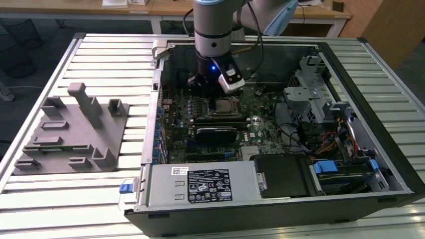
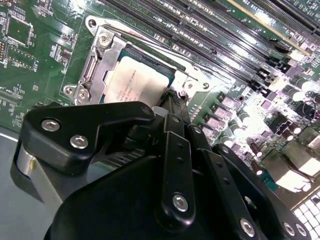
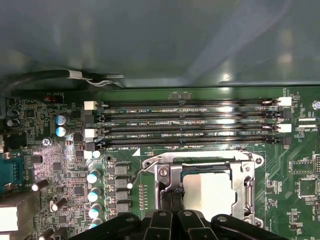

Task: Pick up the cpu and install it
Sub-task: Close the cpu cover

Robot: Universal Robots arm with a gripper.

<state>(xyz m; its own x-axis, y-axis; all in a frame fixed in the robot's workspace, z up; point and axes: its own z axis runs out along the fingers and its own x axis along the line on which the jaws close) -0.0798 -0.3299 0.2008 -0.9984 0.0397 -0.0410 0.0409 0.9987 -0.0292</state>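
Placement looks largely done: the cpu (image 3: 210, 192) lies flat inside the socket frame (image 3: 248, 182) on the motherboard (image 3: 65, 165), though I cannot tell whether the frame is latched. In both wrist views the fingers (image 2: 169, 107) are drawn together with nothing seen between them, tips at the cpu's edge. The exterior view gives the wider setting: the arm (image 1: 214, 30) reaches down into the open case (image 1: 371, 164), and the grey fixture (image 1: 73, 129) sits on the table (image 1: 99, 55), well apart.
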